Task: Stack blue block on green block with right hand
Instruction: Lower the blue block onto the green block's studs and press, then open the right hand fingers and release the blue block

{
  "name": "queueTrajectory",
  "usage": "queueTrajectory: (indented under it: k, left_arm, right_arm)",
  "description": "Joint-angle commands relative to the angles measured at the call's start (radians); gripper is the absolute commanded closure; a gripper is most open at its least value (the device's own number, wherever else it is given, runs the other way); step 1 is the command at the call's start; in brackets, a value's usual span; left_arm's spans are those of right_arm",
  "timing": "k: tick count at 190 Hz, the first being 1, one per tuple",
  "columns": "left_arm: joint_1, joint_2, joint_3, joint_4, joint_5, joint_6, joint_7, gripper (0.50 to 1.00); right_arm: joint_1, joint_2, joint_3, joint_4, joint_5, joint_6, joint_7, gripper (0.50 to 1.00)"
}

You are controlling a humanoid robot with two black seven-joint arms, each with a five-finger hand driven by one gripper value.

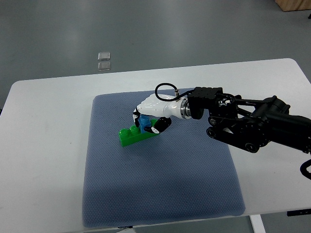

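Note:
A green block (130, 136) lies on the blue-grey mat (155, 184), a little left of the mat's middle. The blue block (145, 122) sits a little right of the green block's middle, mostly in view between the fingers. My right hand (148, 121), white with black fingertips, comes in from the right on a black arm (252, 124) and is curled around the blue block from above. Whether the blue block rests fully on the green one is hidden by the hand. The left arm does not show.
The mat lies on a white table (43, 145) with rounded corners. Two small clear squares (104, 60) lie on the grey floor beyond the table's far edge. A wooden corner (294, 5) shows at the top right.

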Motion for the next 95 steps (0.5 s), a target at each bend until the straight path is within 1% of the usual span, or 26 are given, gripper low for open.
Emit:
queueTrajectory:
  k: [1, 15, 22, 28, 58, 95]
  left_arm:
    - [0.000, 0.000, -0.001, 0.000, 0.000, 0.000, 0.000, 0.500]
    - [0.000, 0.000, -0.001, 0.000, 0.000, 0.000, 0.000, 0.500]
    - [0.000, 0.000, -0.001, 0.000, 0.000, 0.000, 0.000, 0.500]
    - [0.000, 0.000, -0.001, 0.000, 0.000, 0.000, 0.000, 0.500]
    - [0.000, 0.000, -0.001, 0.000, 0.000, 0.000, 0.000, 0.500]
    - [0.000, 0.000, -0.001, 0.000, 0.000, 0.000, 0.000, 0.500]
  right_arm:
    - [0.000, 0.000, 0.002, 0.001, 0.004, -0.001, 0.003, 0.781]
    - [0.002, 0.000, 0.002, 0.001, 0.005, 0.000, 0.003, 0.775]
    - [0.000, 0.000, 0.002, 0.001, 0.007, 0.000, 0.003, 0.756]
    - [0.000, 0.000, 0.002, 0.001, 0.007, 0.000, 0.003, 0.750]
    - [0.002, 0.000, 0.002, 0.004, 0.010, 0.000, 0.003, 0.744]
    - [0.025, -0.008, 0.004, 0.007, 0.016, 0.006, 0.003, 0.697]
